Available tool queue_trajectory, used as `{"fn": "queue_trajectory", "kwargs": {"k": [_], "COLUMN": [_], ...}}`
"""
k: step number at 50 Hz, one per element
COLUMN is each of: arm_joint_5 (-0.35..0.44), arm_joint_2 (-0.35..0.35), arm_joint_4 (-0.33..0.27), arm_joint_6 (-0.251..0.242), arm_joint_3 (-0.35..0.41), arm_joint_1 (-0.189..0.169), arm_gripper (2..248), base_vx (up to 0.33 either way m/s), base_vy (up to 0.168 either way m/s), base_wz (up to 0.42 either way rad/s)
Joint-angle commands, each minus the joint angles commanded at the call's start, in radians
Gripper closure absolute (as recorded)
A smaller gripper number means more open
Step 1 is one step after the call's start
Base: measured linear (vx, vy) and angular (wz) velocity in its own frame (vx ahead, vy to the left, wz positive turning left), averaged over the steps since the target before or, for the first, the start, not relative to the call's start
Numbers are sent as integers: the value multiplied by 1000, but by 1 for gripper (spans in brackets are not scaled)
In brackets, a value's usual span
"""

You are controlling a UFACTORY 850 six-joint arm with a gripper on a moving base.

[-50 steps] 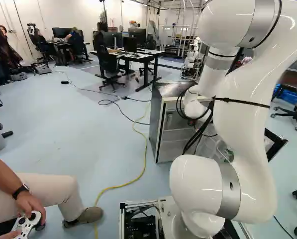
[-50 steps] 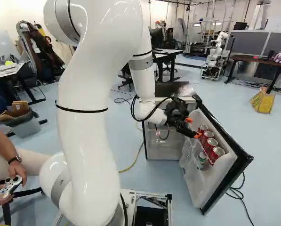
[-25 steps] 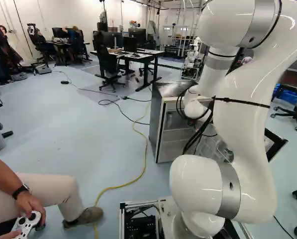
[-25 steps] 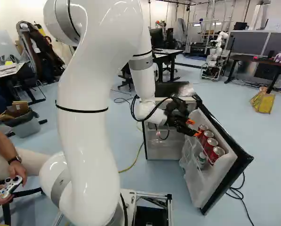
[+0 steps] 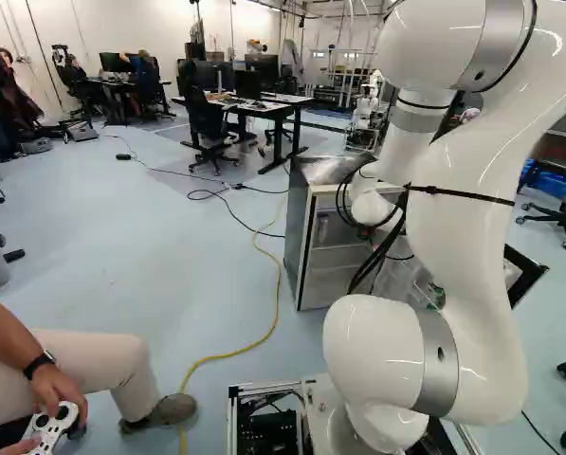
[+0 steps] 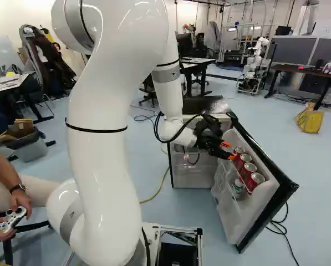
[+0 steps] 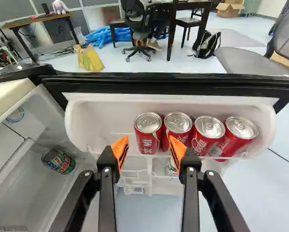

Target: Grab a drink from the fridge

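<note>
My gripper is at the open fridge door in the right base view, beside the red cans. In the wrist view, the gripper stands open, with nothing gripped between its orange pads. Several red cans stand in a row on the door's upper shelf; the end can is just ahead of the gap between the fingertips. A lighter can shows lower in the door, partly hidden by one finger. Inside the fridge is a dark green and red can.
The fridge's black door edge runs behind the cans, and its cabinet shows in the left base view. A person's hand with a controller is close to the base. Another robot stands farther off.
The gripper's fingers have drawn closer together. The arm has barely moved, and the base and cans have stayed where they were.
</note>
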Motion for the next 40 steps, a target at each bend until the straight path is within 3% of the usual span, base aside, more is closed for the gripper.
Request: {"fn": "queue_trajectory", "kwargs": {"k": [40], "arm_joint_5": [0], "arm_joint_2": [0], "arm_joint_4": [0], "arm_joint_6": [0], "arm_joint_3": [0], "arm_joint_1": [0], "arm_gripper": [111], "base_vx": [0], "base_vy": [0], "base_wz": [0]}}
